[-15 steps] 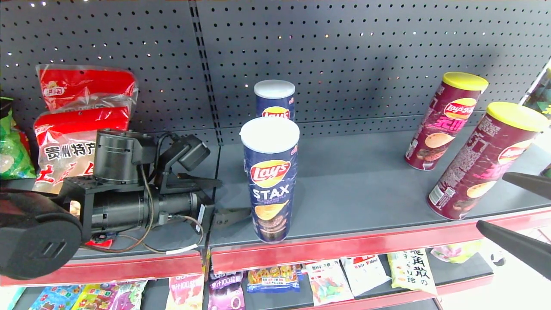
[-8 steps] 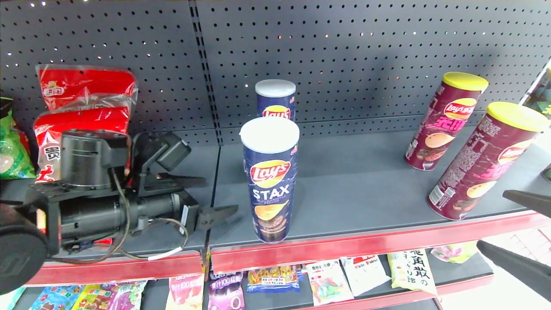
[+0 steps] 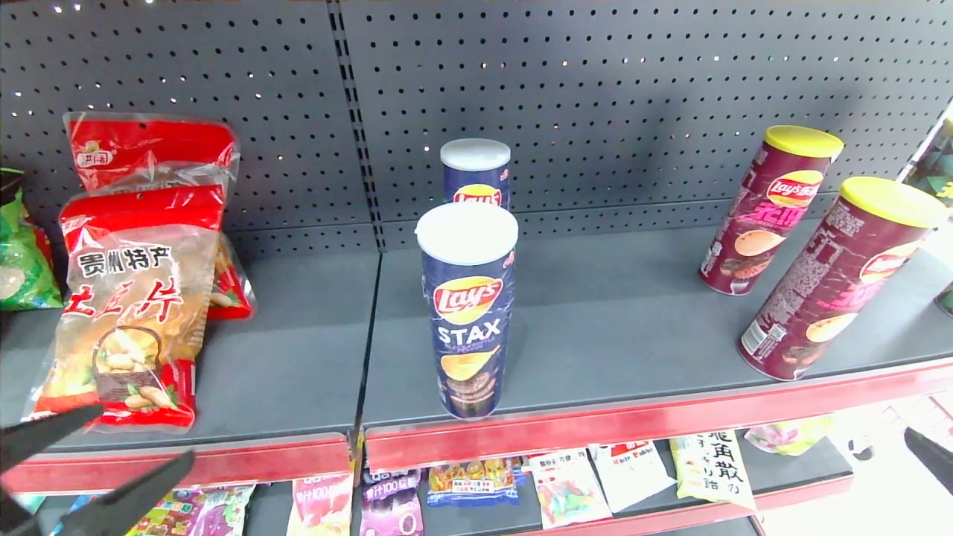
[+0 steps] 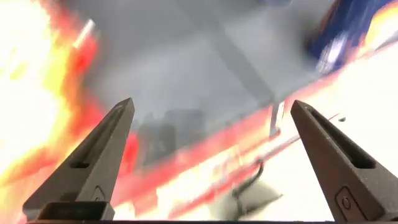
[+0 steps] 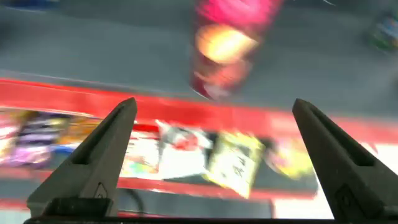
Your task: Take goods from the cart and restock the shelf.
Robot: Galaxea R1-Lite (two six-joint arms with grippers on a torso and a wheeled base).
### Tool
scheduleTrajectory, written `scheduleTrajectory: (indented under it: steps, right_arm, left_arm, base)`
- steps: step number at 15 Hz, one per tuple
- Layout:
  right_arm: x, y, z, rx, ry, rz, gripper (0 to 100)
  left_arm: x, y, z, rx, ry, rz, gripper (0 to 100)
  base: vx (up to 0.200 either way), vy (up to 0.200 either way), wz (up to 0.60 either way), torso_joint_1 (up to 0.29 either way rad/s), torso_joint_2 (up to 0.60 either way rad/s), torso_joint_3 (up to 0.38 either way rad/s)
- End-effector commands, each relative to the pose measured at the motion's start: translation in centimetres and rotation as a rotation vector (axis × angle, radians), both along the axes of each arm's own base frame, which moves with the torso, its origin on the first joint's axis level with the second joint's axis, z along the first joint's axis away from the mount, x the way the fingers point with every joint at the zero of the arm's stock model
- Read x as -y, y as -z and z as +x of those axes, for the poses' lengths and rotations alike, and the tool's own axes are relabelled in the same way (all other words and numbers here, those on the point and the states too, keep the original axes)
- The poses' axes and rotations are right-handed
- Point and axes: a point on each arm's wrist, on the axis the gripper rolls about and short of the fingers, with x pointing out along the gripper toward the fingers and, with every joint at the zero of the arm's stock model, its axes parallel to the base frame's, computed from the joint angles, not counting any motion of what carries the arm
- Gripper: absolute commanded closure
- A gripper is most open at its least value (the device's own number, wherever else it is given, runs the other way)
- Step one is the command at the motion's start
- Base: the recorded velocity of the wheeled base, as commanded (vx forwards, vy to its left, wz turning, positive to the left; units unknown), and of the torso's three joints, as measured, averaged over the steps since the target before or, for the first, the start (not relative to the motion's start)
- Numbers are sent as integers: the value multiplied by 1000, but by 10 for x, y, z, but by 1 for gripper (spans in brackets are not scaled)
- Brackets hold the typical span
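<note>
Left claw: fingers spread, nothing between them. It sits low at the near left, in front of the red lip.
Right claw: fingers spread, empty, low at the near right.
Near blue can: upright at the shelf's near edge, centre; long axis vertical.
Far blue can: straight behind it, by the back panel.
Maroon cans: two, at the right.
Snack bags: far left.
Bearing: near blue can lies up and right of the left claw, well apart — the left claw is somewhat nearer to it than the right.
Judgement: both claws free, so a fetch from the cart likely comes next; bare shelf between blue and maroon cans suits an upright can.
</note>
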Motion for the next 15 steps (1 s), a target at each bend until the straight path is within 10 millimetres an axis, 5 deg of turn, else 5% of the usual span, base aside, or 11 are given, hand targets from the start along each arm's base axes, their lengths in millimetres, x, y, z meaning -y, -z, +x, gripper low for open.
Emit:
scheduleTrajectory:
  steps: [1,4,7,10,15]
  right_arm:
    - [3,22,-30,-7,116,-2,0]
    - [2,56,-47,-43,127,-2,0]
    - [1,81,-62,50,150,-1,0]
    - [2,84,-58,116,170,60,0]
    - [4,84,-58,115,324,84,0]
  left_arm:
    - [-29,49,-116,48,-277,-40,0]
    - [-22,64,-125,30,-444,-57,0]
    - [-19,90,-112,136,-413,-106,0]
    - [-16,96,-95,296,-278,-85,0]
    - [-17,99,-91,328,-320,-94,0]
  base:
    - [0,0,0,0,0,0]
    - [0,0,0,0,0,0]
    - [0,0,0,0,0,0]
    - [0,0,0,0,0,0]
    - [0,0,0,0,0,0]
